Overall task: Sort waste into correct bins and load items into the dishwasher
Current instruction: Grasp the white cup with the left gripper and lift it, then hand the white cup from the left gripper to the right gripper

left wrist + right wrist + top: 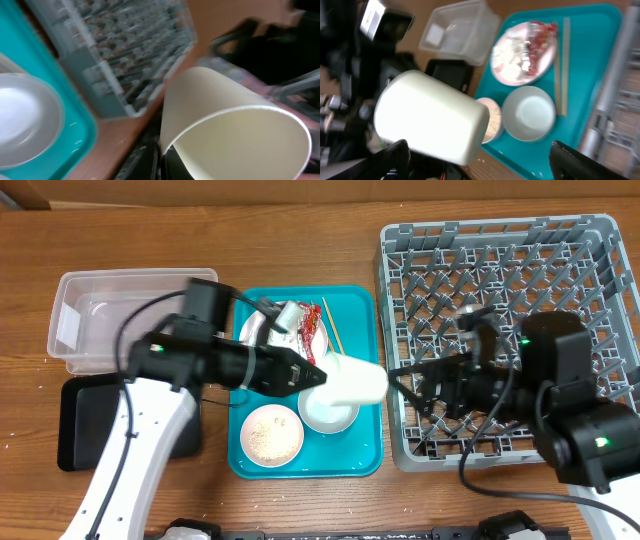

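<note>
My left gripper [315,373] is shut on the small white cup [355,382] and holds it on its side above the right edge of the teal tray; its finger pinches the cup's rim in the left wrist view [167,162]. My right gripper [405,390] is open, its fingers spread wide just right of the cup [430,117]. A pale pink plate [262,330] carries the red-and-white wrapper [312,330] with white tissue. The chopsticks [331,328] lie beside it. The grey-blue bowl [328,415] stands empty. A small dish [272,435] holds rice.
The grey dish rack [500,280] stands at the right, under my right arm. The teal tray [360,310] holds the dishes. The clear tub [100,320] is at the far left, and the black tray [85,425] lies in front of it.
</note>
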Tool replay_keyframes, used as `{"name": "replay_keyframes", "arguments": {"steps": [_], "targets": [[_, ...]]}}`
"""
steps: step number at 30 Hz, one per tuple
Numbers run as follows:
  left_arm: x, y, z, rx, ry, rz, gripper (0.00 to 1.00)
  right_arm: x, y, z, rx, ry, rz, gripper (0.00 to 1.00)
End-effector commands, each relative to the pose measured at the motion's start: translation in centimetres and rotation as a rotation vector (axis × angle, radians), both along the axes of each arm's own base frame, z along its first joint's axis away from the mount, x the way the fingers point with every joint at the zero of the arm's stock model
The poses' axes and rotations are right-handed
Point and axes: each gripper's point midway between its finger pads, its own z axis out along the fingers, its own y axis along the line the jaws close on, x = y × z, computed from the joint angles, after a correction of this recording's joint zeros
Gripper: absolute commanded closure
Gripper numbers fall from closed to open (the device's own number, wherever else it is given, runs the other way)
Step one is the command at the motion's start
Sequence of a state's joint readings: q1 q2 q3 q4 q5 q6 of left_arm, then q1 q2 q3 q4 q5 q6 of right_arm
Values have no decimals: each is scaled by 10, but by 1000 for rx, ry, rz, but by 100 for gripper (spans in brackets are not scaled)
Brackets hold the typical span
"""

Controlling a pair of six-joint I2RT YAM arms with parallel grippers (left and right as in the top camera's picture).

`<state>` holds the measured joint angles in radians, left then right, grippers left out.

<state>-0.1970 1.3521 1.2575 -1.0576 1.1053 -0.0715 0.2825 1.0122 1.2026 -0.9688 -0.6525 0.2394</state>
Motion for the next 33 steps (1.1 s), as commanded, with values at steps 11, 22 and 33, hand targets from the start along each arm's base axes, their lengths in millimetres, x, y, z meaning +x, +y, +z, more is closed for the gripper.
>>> {"name": "replay_keyframes", "arguments": {"steps": [11,22,33], "targets": [[-18,7,63,-383,-44,-114,96,-37,77,50,207,-232,470,21],[-16,7,50,-308,-33,-88,96,-43,79,66,251,-292,510,31],[-6,13,22,-144,-10,-22,0,-2,36,48,105,-269,219,43]]}}
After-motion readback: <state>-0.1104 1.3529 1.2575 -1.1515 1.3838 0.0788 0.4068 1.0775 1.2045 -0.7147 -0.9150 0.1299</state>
